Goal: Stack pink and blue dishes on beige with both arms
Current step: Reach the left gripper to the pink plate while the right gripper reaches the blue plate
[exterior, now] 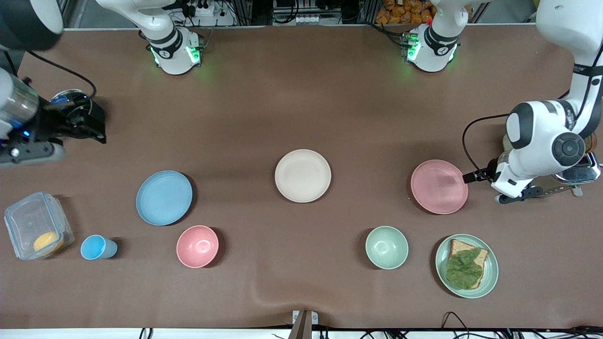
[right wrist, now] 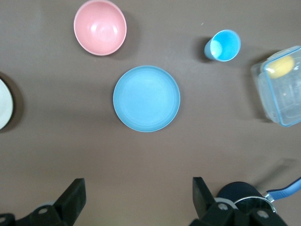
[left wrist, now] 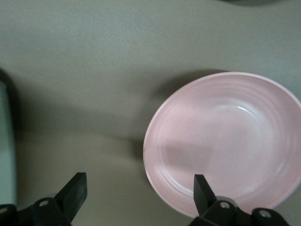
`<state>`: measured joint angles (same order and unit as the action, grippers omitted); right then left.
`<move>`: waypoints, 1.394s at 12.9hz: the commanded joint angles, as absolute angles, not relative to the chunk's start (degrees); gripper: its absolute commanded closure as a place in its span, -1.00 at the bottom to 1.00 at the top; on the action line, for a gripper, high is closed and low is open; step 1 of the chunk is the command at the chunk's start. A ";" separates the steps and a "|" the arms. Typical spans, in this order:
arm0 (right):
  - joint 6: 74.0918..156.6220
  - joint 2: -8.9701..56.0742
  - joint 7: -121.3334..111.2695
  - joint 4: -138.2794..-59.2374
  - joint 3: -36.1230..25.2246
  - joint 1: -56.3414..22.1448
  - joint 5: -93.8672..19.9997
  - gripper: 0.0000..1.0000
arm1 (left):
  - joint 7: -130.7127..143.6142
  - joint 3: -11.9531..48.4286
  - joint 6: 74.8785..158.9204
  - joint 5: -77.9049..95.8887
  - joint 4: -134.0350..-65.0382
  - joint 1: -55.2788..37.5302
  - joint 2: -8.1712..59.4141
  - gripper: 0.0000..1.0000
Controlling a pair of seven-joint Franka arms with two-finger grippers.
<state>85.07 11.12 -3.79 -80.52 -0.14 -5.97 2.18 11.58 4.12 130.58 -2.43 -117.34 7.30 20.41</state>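
Observation:
The beige plate (exterior: 303,175) lies mid-table. The pale pink plate (exterior: 439,186) (left wrist: 225,141) lies toward the left arm's end. My left gripper (exterior: 483,188) (left wrist: 139,188) hangs open, low at that plate's edge; one fingertip (left wrist: 203,188) is over the rim, the other over bare table. The light blue plate (exterior: 164,197) (right wrist: 146,98) lies toward the right arm's end. My right gripper (exterior: 96,125) (right wrist: 138,193) is open and empty, up over the table at that end, apart from the blue plate.
A pink bowl (exterior: 197,246) and a blue cup (exterior: 96,247) sit nearer the camera than the blue plate, beside a clear lidded box (exterior: 37,232). A green bowl (exterior: 387,247) and a green plate with a sandwich (exterior: 490,278) sit nearer than the pink plate. A toaster (exterior: 579,169) stands beside the left gripper.

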 commanded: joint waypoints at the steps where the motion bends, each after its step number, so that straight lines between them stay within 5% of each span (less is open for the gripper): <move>1: 84.64 13.36 -3.96 -79.45 -0.70 -6.86 1.67 -1.00 | 10.46 4.31 136.03 -2.11 -118.04 7.73 23.54 -1.00; 5: 84.90 20.20 -3.95 -80.51 -0.88 -5.54 1.67 -1.00 | 10.55 4.31 138.87 -2.11 -118.39 7.73 25.93 -1.00; 9: 89.72 29.51 -3.70 -81.64 -0.88 -4.83 2.20 -1.00 | 10.63 4.39 139.57 -2.11 -118.39 7.73 27.16 -0.57; 12: 95.69 30.41 -3.52 -88.48 -0.79 -1.77 1.50 -1.00 | 11.07 4.39 139.57 -2.11 -118.30 7.73 27.42 -0.25; 15: 102.81 30.06 -3.69 -93.76 -0.79 0.34 1.32 -1.00 | 11.07 4.39 139.57 -2.11 -118.30 7.73 27.42 0.32; 17: 108.86 29.80 -3.60 -97.72 -0.70 1.58 0.45 -1.00 | 11.51 4.66 139.13 -2.02 -118.30 7.56 26.72 1.00; 18: 111.59 29.97 -3.69 -98.87 -0.79 2.28 -1.74 -1.00 | 11.34 4.83 138.78 -2.02 -118.39 7.56 25.94 1.00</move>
<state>106.88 32.12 -3.75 -94.09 -1.49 0.74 1.17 11.58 4.28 138.61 -2.43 -117.96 7.38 27.38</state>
